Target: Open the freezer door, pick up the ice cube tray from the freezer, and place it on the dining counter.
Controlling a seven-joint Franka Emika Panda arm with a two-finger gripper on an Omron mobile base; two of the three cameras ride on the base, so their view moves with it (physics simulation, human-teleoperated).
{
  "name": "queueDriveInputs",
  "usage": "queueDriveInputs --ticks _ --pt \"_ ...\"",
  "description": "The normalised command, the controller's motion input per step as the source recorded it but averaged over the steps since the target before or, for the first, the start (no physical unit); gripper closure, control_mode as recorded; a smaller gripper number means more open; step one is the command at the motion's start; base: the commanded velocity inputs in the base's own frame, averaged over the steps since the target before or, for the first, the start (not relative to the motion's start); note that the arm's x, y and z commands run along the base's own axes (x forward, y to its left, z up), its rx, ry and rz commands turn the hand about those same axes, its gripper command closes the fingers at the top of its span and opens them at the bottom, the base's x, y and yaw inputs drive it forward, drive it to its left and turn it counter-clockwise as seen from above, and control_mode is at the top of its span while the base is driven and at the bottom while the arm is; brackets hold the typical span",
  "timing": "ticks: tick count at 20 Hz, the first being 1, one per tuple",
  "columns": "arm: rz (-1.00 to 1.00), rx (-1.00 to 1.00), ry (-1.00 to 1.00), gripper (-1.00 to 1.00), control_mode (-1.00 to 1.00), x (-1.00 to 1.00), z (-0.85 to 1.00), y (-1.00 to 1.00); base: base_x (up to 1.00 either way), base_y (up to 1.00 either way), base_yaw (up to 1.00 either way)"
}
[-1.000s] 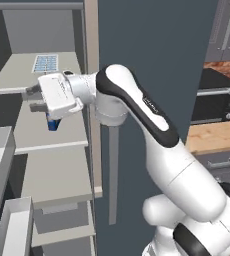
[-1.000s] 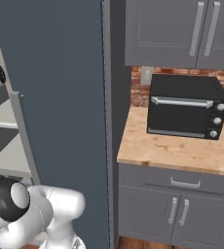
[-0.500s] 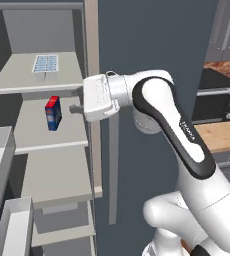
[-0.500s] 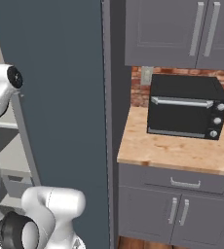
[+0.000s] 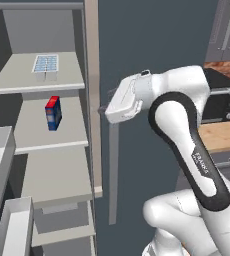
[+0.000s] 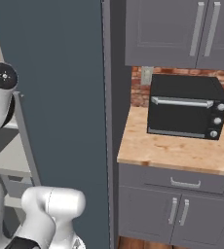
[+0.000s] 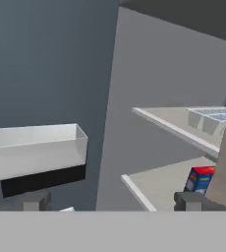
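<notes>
The claw [image 7: 112,202] stood spread and empty outside the freezer [image 5: 47,150]; the ice cube tray [image 5: 45,63] sat on the top shelf. Reaching in, it would probably clip the beige centre strip [image 5: 93,95].

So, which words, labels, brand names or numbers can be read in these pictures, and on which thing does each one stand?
"FRANKA": small light lettering along the arm's black band, seen in the left base view; it is only just readable.
Red-and-blue box on the freezer shelf: it has print on it, but too blurred to read.
Black oven on the counter: knobs, with no readable marks.
Ice cube tray: no text.
</notes>
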Motion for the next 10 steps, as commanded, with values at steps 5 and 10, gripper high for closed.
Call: queueDriveInputs --ticks 5,10 --pt "-0.39 -0.12 0.02 -1.00 -1.00 0.00 -0.14 -0.97 0.00 0.00 0.00" --pt "-0.42 -0.11 0.06 -1.00 -1.00 0.00 -0.14 -0.94 0.00 0.00 0.00"
